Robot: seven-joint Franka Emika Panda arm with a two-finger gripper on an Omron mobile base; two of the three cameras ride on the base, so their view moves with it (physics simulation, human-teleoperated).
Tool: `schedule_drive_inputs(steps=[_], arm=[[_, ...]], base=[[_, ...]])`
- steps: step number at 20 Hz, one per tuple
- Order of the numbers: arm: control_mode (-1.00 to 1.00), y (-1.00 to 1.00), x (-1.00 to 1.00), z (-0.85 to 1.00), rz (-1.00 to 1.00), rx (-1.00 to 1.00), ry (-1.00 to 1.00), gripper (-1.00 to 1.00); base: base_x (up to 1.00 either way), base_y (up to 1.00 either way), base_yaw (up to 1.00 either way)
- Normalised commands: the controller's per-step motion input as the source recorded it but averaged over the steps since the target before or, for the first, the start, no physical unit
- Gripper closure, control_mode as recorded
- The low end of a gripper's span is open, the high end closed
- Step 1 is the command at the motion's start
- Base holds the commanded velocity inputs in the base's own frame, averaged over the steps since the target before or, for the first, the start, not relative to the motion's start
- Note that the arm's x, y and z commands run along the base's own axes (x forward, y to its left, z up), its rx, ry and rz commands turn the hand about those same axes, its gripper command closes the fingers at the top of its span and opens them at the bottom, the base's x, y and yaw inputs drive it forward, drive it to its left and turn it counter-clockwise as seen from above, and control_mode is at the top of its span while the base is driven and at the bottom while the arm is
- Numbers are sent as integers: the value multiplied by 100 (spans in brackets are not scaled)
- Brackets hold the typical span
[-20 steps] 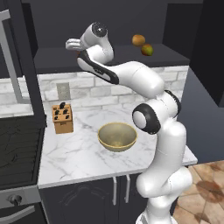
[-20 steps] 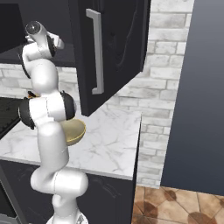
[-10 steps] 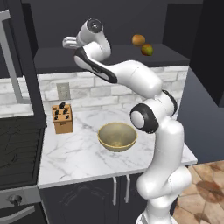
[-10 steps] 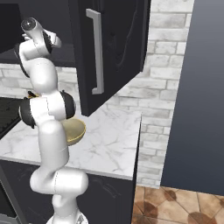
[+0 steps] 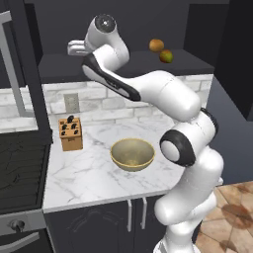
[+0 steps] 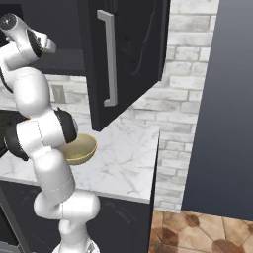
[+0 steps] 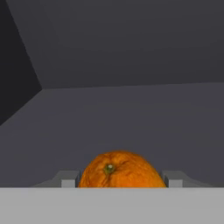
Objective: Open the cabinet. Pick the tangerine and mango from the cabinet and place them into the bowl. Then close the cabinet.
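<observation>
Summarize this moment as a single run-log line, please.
cabinet: open | claw: closed on tangerine, inside cabinet | mango: on shelf | bowl: empty

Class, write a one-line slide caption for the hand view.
Gripper closed around the tangerine inside the dark cabinet.

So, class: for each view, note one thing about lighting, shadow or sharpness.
Left base view: cabinet interior dim, bowl brightly lit, edges slightly soft. Right base view: dark cabinet door; pale glint on its silver handle. Hand view: tangerine bright and sharp against flat grey walls.
</observation>
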Motion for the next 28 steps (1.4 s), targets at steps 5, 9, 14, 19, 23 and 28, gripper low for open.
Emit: schedule_drive_inputs(steps=[5, 9, 14, 19, 23, 28], arm=[[-100, -16, -100, -8, -1, 0, -1, 100], [-100, -27, -100, -7, -4, 0, 7, 100], [-100, -29, -100, -6, -9, 0, 23, 100], [-100, -37, -100, -23, -13, 0, 38, 100], [-100, -25, -54, -93, -3, -9, 28, 100], [-100, -32, 0, -97, 6, -5, 9, 100]], base=[[0, 0, 0], [0, 0, 0], [0, 0, 0], [0, 0, 0], [0, 0, 0], [0, 0, 0]])
